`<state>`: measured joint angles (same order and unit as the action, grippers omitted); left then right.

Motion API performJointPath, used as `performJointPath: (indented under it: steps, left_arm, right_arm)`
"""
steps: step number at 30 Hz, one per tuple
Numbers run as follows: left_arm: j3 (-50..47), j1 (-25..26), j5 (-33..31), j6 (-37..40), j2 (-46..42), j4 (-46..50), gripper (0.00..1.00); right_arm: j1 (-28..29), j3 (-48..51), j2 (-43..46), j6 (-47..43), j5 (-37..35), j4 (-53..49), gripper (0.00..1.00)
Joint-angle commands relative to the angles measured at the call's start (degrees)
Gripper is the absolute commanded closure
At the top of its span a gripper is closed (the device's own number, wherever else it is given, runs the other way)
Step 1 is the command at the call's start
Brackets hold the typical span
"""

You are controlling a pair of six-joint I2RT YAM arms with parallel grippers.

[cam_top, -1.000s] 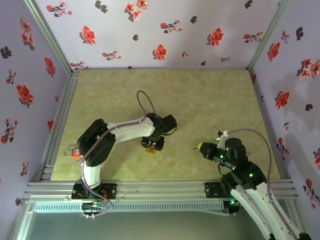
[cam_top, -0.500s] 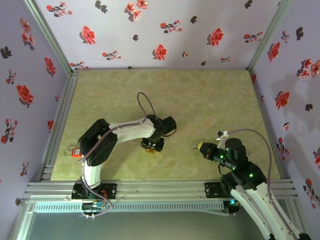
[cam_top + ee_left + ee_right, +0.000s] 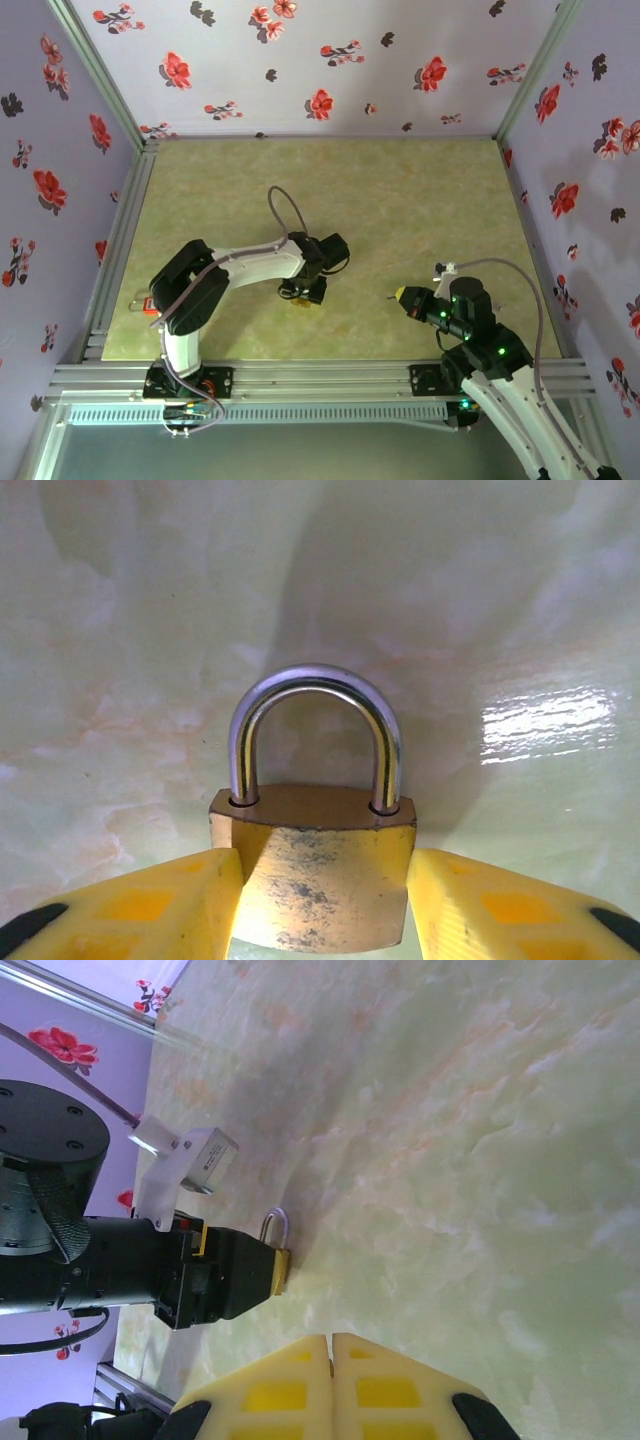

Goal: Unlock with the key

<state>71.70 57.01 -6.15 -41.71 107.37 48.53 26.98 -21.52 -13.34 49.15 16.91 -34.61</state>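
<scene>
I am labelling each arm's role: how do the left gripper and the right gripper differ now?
The left gripper has the padlock between parted fingers; the right gripper is shut, fingers pressed together. The left gripper sits near the table middle; the right gripper nearer its right edge. Both have yellow fingers.

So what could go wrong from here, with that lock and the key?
The left end effector is placed to grip the brass padlock only by its lower sides; a push from the key might twist it loose.
Only a tiny dark sliver, probably the key, pokes from the shut right end effector, so aiming could miss.
The padlock's underside faces into the left end effector, so a keyhole there may be hard to reach.
</scene>
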Motion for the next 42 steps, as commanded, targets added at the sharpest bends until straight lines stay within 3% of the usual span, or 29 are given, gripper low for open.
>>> performJointPath:
  steps: [1,11,28,42]
  left_arm:
    - [-1.61,-0.15,2.96,-1.41,0.74,1.10,0.49]
    - [-2.22,-0.24,2.81,-1.00,1.16,0.27,0.54]
    - [-9.05,-5.20,5.02,0.83,-8.07,-2.87,0.87]
    - [-10.97,-8.12,5.42,3.80,-8.93,-1.24,0.99]
  right_arm:
    - [-0.35,0.52,0.93,1.03,0.03,0.77,1.00]
    - [-0.35,2.00,2.24,1.70,-0.20,0.87,1.00]
    - [-0.33,3.15,1.10,2.17,-0.21,3.78,1.00]
    - [-0.35,3.32,-1.39,2.54,0.02,6.47,1.00]
